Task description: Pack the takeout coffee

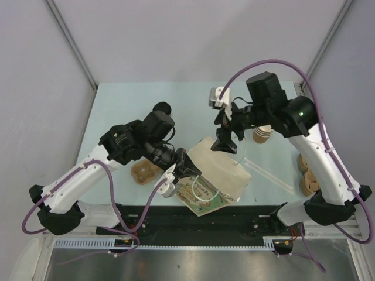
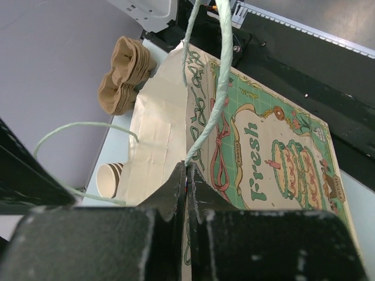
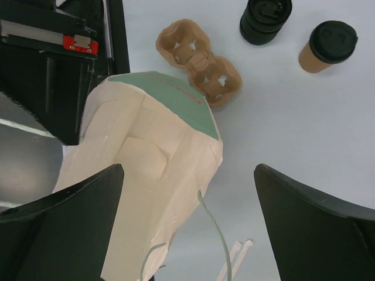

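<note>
Cardboard cup carrier point(image 3: 199, 63) lies nr black lid stack point(image 3: 265, 20), not touching.

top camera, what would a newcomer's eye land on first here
The paper bag with its green "Fresh" print lies at the table's front centre, the left hand shut on its cord handle. The right hand hangs wide open just above it. The lidded takeout coffee stands apart on the table, seen from the right wrist.
</note>
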`<action>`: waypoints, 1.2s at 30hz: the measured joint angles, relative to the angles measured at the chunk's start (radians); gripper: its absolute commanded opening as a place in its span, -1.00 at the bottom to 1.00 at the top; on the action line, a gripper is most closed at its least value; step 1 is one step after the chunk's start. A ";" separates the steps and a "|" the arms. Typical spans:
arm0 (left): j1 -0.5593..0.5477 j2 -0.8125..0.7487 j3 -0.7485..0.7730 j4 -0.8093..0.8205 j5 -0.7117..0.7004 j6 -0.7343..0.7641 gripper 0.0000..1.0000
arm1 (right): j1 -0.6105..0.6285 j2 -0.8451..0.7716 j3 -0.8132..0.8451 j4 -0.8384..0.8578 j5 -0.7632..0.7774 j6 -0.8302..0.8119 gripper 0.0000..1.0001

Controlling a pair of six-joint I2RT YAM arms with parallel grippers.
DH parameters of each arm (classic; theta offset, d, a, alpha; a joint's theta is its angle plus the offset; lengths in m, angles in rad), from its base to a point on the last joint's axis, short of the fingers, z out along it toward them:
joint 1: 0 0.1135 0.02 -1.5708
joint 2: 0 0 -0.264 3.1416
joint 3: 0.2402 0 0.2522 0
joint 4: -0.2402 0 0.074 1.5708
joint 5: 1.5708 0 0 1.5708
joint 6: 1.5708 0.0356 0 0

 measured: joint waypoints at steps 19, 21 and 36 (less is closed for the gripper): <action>-0.031 -0.032 -0.061 -0.032 0.001 0.085 -0.89 | 0.208 -0.043 -0.385 0.372 0.083 -0.401 0.22; -0.031 -0.046 -0.075 -0.028 0.000 0.085 -0.89 | 0.213 -0.043 -0.385 0.391 0.090 -0.424 0.10; -0.032 -0.092 -0.097 -0.025 -0.002 0.100 -0.88 | 0.339 -0.045 -0.431 0.467 0.191 -0.566 0.21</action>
